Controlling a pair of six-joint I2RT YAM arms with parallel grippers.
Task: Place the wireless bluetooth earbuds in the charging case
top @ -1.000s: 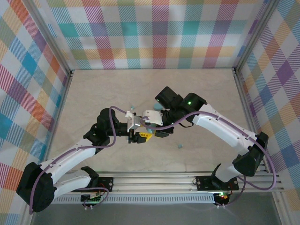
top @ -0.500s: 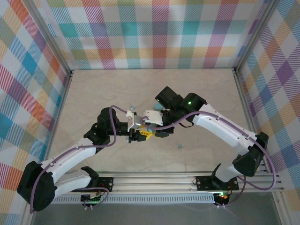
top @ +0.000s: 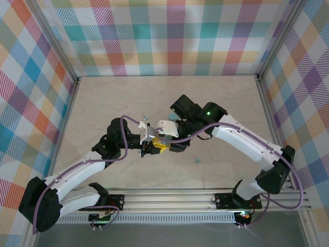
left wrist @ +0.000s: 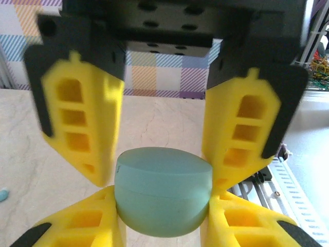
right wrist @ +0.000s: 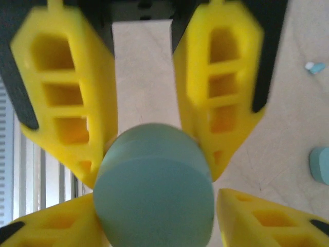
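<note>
over on the left, the left arm (top: 82,172) reaches in to mid-table, and the left gripper (left wrist: 163,191) is clamped on the charging case (left wrist: 163,200). a yellow finger presses tight to each side of that rounded teal body, holding it up off the table (top: 103,103). the lid looks shut, just a thin seam running round it, and the pinch sits under that seam, which is where you'd want it. just up-table of the left wrist one of the earbuds (top: 144,118) lies loose, a tiny pale nub, not in any socket yet. now across to the right gripper (right wrist: 159,195), meeting the case head-on from the other side. its jaws stand looser, one finger against the case and a sliver of daylight at the other, so i'd call that open round it rather than gripping. to my eye this is the get-the-lid-open step. the trick is for the left to hold the base level and firm without squeezing the lid, while the right takes the top half alone and hinges it up, not dragging the whole case out of the pinch. further right, another earbud (top: 197,161) sits on bare table, well apart from both claws.
</note>
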